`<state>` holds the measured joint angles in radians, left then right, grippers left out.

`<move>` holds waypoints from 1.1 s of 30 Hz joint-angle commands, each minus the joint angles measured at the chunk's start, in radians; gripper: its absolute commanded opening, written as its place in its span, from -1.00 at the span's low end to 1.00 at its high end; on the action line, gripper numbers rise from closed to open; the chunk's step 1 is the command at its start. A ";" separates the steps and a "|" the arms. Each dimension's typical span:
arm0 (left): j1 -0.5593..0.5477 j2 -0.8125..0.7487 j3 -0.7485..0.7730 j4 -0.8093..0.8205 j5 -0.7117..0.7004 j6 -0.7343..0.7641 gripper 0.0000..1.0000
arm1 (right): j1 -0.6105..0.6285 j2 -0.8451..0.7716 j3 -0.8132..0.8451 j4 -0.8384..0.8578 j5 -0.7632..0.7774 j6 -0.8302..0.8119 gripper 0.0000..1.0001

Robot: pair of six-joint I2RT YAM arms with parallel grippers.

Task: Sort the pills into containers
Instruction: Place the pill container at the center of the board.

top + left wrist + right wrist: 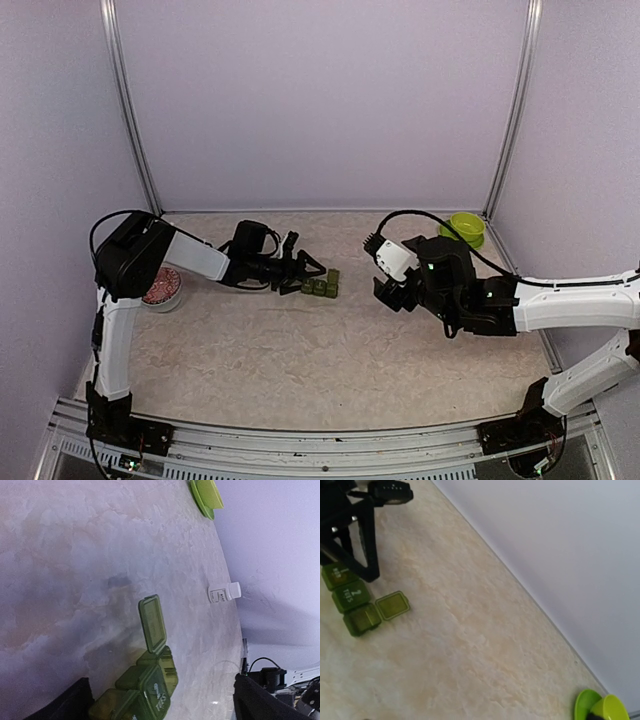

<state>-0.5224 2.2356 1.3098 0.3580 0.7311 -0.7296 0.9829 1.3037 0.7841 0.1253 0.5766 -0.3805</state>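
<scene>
Left gripper (305, 268), jaws wide, at the containers (322, 286).
The dark green strip lies near the table's (300, 350) centre, slightly toward 12 o'clock, one end lid flipped open. The right gripper (388, 292) hangs at its 3 o'clock; its jaws are wide open.

On the middle lid (351, 596) of the green containers (362, 618), "TUES" is read under a "2"; "TUES" is also seen there from the left wrist. The neighbouring lid (336, 574) and the white bottle (224, 592) carry print that cannot be read.
</scene>
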 commanded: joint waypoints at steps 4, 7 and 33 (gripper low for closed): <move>0.005 -0.044 -0.029 -0.102 -0.110 0.046 0.97 | -0.011 -0.002 0.003 0.012 0.019 0.033 0.82; -0.004 -0.063 -0.043 -0.108 -0.132 0.055 0.97 | -0.014 0.005 0.007 0.013 0.024 0.039 0.82; -0.074 -0.161 -0.119 -0.087 -0.162 0.033 0.97 | -0.075 -0.001 0.004 -0.021 0.056 0.126 0.90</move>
<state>-0.5819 2.1056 1.2114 0.2474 0.5640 -0.6872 0.9188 1.3128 0.7841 0.1135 0.6155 -0.2790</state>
